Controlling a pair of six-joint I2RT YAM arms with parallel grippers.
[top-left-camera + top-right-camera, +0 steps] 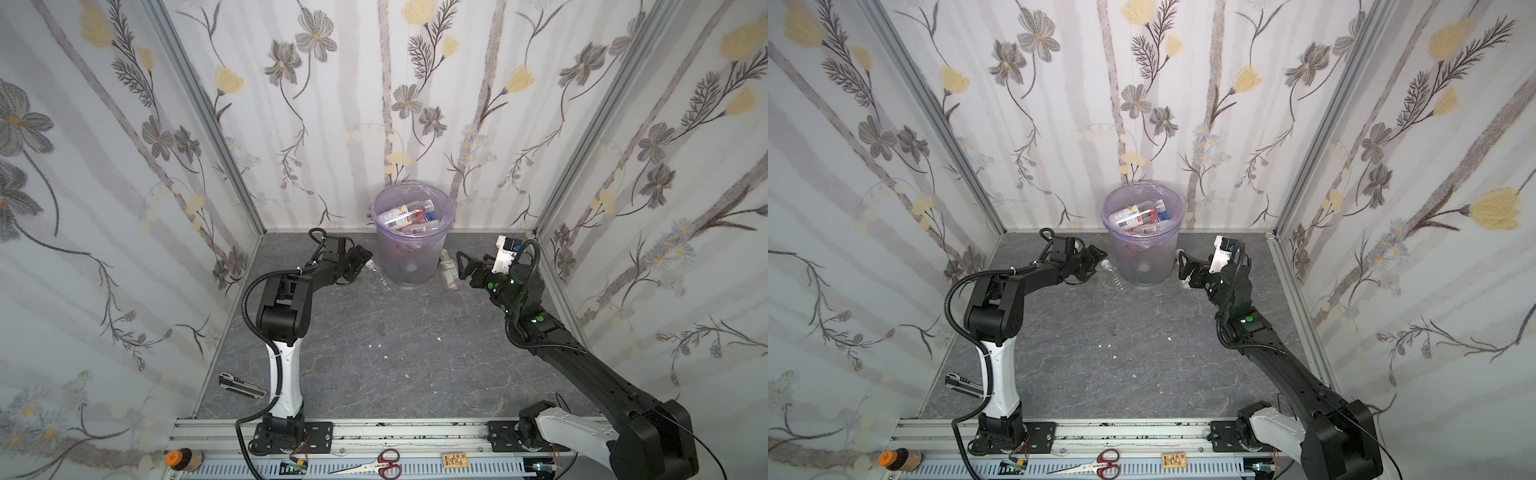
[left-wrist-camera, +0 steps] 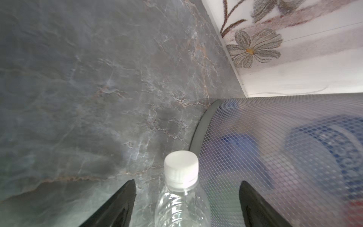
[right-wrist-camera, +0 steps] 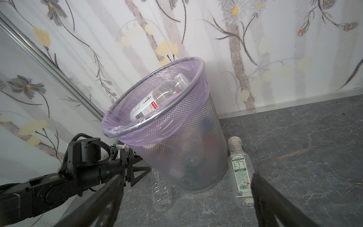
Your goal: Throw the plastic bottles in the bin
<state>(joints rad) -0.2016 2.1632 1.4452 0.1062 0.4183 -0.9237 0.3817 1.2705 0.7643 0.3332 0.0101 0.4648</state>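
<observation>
The bin (image 1: 432,266) (image 1: 1158,270) stands against the back wall, a mesh basket with a lilac liner. Several plastic bottles (image 1: 409,217) (image 1: 1139,218) lie inside it. An unlabelled clear bottle (image 1: 379,277) (image 1: 1114,276) (image 3: 161,194) lies on the floor at the bin's left foot. My left gripper (image 1: 362,262) (image 1: 1097,259) (image 2: 187,196) is open, its fingers straddling that bottle's neck (image 2: 181,204) with a gap on each side. A green-labelled bottle (image 1: 448,270) (image 3: 240,173) lies to the right of the bin. My right gripper (image 1: 465,266) (image 1: 1185,270) (image 3: 186,175) hangs open just before it, holding nothing.
Flowered walls close in the back and both sides. A black tool (image 1: 242,384) lies on the grey floor by the left arm's base. Scissors (image 1: 374,461), a jar with an orange lid (image 1: 183,459) and a small wooden tag (image 1: 455,459) sit on the front rail.
</observation>
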